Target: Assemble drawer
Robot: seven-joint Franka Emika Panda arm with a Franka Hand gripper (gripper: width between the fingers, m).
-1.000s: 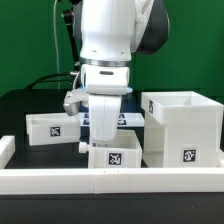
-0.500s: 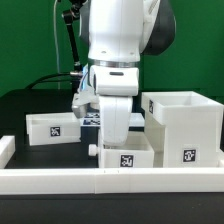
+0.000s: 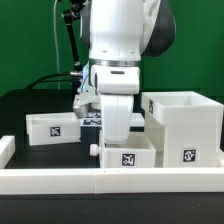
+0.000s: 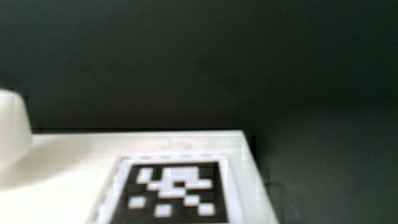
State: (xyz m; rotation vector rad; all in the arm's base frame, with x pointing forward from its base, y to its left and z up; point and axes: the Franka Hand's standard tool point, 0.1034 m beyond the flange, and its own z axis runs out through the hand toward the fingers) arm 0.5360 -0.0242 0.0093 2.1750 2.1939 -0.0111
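Observation:
A small white knobbed tray [image 3: 125, 155] with a square tag sits against the front rail, its knob toward the exterior view's left. My gripper [image 3: 118, 138] reaches straight down into it. Its fingertips are hidden by the tray's wall, and it seems shut on that tray. The wrist view shows the tray's tagged white face [image 4: 178, 188] close up, with no fingers visible. A second small tray [image 3: 52, 128] stands at the exterior view's left. The large cube housing [image 3: 185, 130] stands at the right, close beside the held tray.
A low white rail [image 3: 60, 181] runs along the table's front edge. The marker board [image 3: 93, 118] lies behind the arm. The table top [image 4: 214, 60] is black. A dark stand with cables [image 3: 68, 45] rises at the back left.
The gripper and the small tray slid together toward the exterior view's right, nearer the cube housing. Over the last half second nothing visibly moved.

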